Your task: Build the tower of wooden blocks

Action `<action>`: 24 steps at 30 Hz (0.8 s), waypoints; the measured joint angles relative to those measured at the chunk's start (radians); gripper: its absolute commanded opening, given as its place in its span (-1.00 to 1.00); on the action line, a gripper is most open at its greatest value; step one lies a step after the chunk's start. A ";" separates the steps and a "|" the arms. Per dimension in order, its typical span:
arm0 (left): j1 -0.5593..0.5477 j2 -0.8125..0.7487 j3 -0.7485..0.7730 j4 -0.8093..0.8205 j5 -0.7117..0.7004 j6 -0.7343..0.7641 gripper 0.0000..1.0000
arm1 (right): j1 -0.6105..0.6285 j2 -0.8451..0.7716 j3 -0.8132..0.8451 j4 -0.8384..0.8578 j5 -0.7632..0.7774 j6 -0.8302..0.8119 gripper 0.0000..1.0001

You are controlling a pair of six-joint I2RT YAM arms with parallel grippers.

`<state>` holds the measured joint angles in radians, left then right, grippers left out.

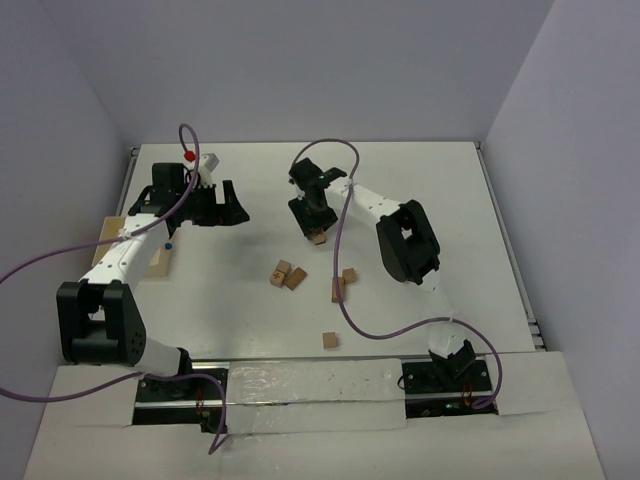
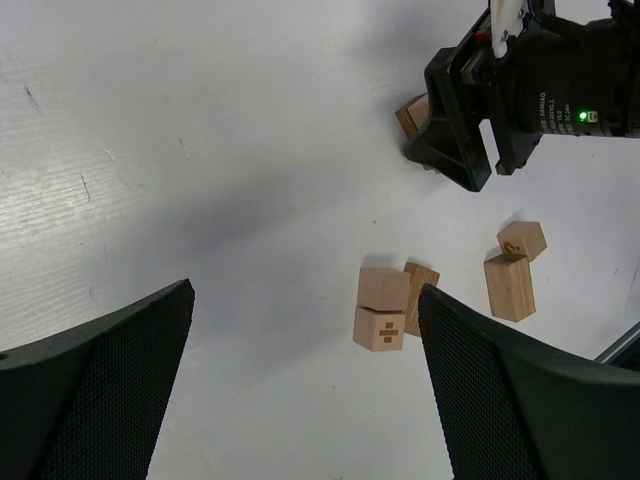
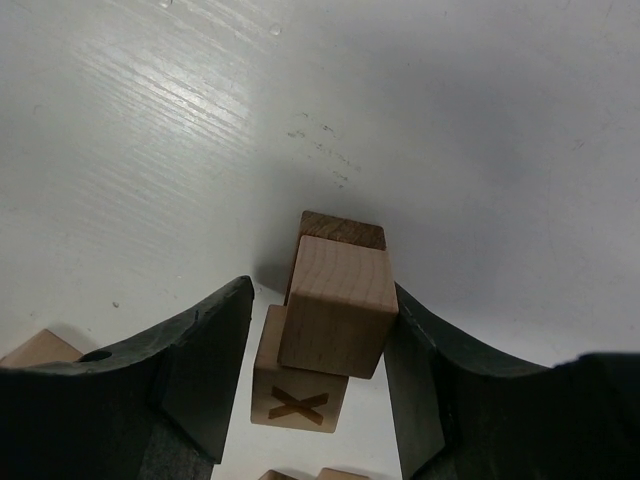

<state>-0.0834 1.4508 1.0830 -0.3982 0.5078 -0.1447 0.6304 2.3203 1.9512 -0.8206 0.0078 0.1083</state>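
White tabletop [image 1: 440, 210], pale grey-violet walls behind. Upper left of top view: left gripper [image 1: 232, 203], jaws spread wide, nothing between them, over bare table. Upper centre: right gripper [image 1: 316, 226], jaws partly drawn in around plain block [image 3: 335, 305]. Frame-right finger [image 3: 420, 360] touches it, thin gap at frame-left finger [image 3: 215, 350], so not pinched. X-marked block [image 3: 298, 398] just below in frame, dark-ended block [image 3: 343, 230] just behind. Loose wood blocks [image 1: 287, 274] scattered mid-table; single block [image 1: 329, 340] lower centre.
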 measured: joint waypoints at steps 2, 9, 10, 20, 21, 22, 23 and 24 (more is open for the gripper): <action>0.000 0.006 0.003 0.000 0.002 -0.001 0.99 | 0.000 0.006 0.000 0.000 0.000 -0.003 0.17; 0.004 0.012 0.014 0.001 0.013 -0.004 0.98 | 0.000 0.013 0.000 0.001 0.004 -0.020 0.08; 0.005 0.013 0.016 0.001 0.015 -0.004 0.98 | 0.000 0.013 0.000 0.001 0.004 -0.021 0.07; 0.009 0.022 0.017 0.001 0.024 -0.007 0.99 | -0.001 0.019 0.003 0.003 0.005 -0.029 -0.02; 0.009 0.023 0.017 0.001 0.024 -0.008 0.99 | -0.001 0.020 0.005 0.002 0.005 -0.029 -0.02; 0.009 0.023 0.017 0.001 0.025 -0.008 0.99 | -0.001 0.021 0.006 0.002 0.005 -0.030 -0.02; 0.009 0.024 0.017 0.001 0.025 -0.008 0.99 | -0.001 0.021 0.006 0.003 0.006 -0.030 -0.03; 0.009 0.025 0.017 0.001 0.025 -0.009 0.98 | -0.001 0.022 0.007 0.003 0.006 -0.030 -0.03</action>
<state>-0.0742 1.4759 1.1004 -0.3973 0.5333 -0.1532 0.6292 2.3421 1.9579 -0.8180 0.0140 0.0787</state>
